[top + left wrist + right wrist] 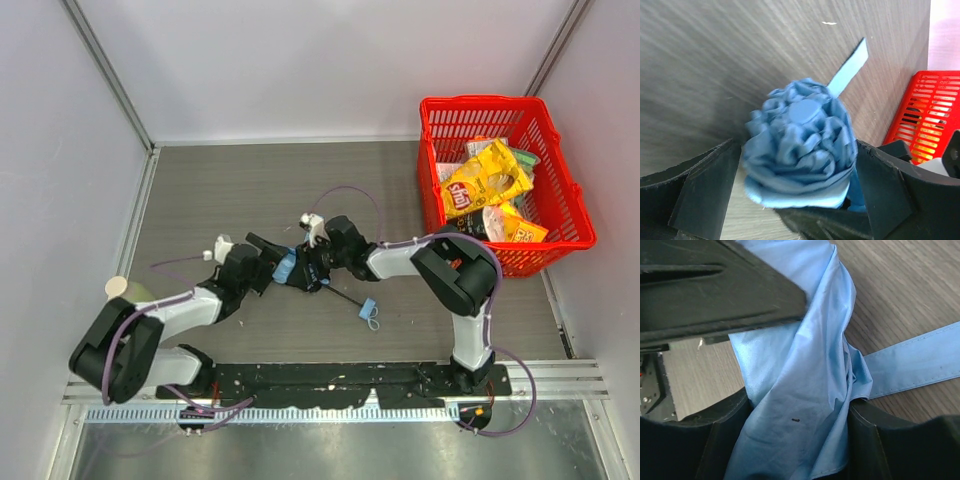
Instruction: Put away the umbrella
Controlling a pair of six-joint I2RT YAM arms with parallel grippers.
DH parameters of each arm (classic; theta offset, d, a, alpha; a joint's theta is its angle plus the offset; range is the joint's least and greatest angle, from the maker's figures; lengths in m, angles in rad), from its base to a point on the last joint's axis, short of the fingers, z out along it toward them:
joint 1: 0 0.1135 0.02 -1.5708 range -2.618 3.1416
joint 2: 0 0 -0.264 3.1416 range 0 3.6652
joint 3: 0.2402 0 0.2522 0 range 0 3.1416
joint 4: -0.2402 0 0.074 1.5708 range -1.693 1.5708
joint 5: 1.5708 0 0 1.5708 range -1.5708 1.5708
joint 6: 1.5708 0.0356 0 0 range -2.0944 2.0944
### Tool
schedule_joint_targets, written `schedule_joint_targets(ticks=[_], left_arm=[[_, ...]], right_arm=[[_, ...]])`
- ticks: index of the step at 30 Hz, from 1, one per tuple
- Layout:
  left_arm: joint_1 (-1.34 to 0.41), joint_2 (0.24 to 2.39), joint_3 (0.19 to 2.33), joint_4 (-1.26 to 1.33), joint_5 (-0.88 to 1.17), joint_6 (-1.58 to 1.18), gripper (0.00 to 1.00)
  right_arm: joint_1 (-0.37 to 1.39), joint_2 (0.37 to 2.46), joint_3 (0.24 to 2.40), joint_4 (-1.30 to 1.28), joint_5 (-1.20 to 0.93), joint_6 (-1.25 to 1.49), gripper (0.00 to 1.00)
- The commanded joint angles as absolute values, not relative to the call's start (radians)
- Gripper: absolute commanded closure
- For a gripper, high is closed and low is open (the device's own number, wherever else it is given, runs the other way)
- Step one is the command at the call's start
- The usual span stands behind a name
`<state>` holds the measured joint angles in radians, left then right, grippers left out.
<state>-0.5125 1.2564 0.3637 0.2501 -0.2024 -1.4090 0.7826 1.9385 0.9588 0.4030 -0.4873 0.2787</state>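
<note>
Logging one umbrella (802, 112): we find its crown facing the left gripper (796, 150), jaws spread, ungripped; right gripper (797, 410) pinches the fabric; shaft runs near-rightward to its handle (368, 311).

table (220, 190): grey wood-grain | on it: umbrella (286, 267) centre, red basket (475, 101) far-right, pale cylinder (118, 288) left edge

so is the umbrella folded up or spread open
Folded, not spread: the umbrella canopy is bunched in pleats around its cap. The strap lies loose, unwrapped, and the shaft is not collapsed.
</note>
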Motion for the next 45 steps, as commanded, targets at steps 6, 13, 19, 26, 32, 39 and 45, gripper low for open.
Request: schedule_joint_targets(ticks=[6,13,19,26,32,39,45], left_arm=[[-0.551,1.482,0.414,0.29,-0.167,-1.353,0.12],[-0.549,1.474,0.342,0.425,-0.112,-1.351,0.86],[-0.549,1.433,0.347,0.37,-0.065,-1.397,1.0],[-0.549,1.356,0.443,0.033,-0.09,-1.516,1.0],[-0.535,1.357,0.497,-0.1,-0.107,-1.549,1.0],[-0.532,1.419,0.499,-0.087,-0.069,-1.608,1.0],[-0.529,1.387,0.489,-0.121,-0.087,-1.608,1.0]], right_arm=[[0.743,2.046,1.022,0.314,-0.706,0.373,0.99],[0.738,2.028,1.025,0.278,-0.686,0.347,0.99],[0.758,1.921,1.025,0.152,-0.427,0.304,0.9],[0.926,1.786,0.97,0.138,-0.109,0.161,0.46],[1.126,1.753,0.881,0.239,0.243,0.051,0.39],[1.244,1.828,0.879,0.274,0.393,-0.014,0.36],[1.246,1.815,0.831,0.301,0.264,-0.031,0.34]])
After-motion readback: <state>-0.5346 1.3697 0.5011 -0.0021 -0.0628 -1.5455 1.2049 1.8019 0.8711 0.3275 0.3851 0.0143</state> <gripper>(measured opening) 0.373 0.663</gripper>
